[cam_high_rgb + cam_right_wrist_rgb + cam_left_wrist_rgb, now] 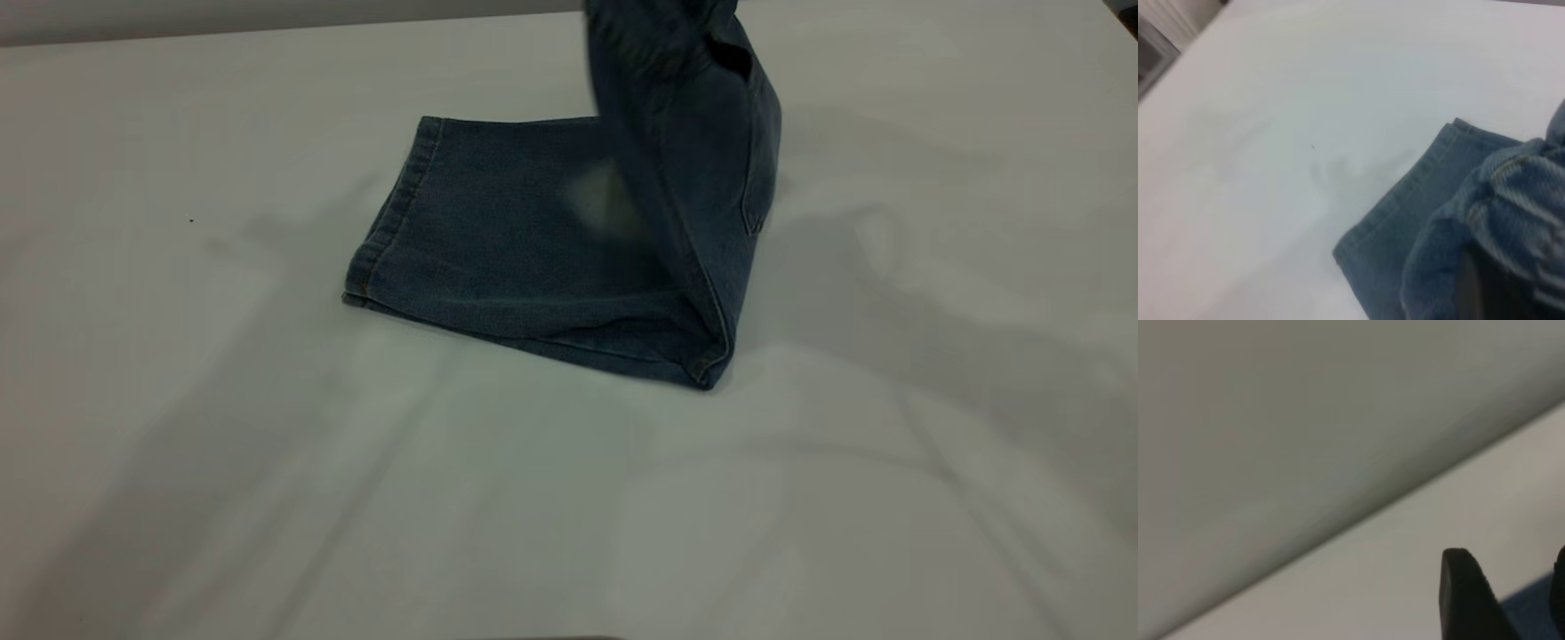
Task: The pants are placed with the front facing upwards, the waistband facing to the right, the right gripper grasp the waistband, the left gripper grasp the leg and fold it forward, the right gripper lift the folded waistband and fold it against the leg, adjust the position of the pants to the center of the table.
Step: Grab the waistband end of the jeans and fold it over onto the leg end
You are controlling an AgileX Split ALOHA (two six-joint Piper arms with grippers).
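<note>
The blue denim pants (533,249) lie folded lengthwise on the white table (267,489), leg hems (391,213) to the left. Their right end (702,107) is lifted steeply and runs out of the exterior view's top edge. In the right wrist view the ruffled waistband (1511,180) bunches around my right gripper (1485,287), which is shut on it; one dark finger (1468,290) shows under the cloth. My left gripper (1509,555) is outside the exterior view; its black fingers (1465,593) stand apart and open over the table, with a strip of denim (1531,610) seen beyond the gap.
The table's far edge (267,31) meets a grey wall. A tiny dark speck (190,220) lies left of the pants. Arm shadows fall across the tabletop (933,338) in front and to the right.
</note>
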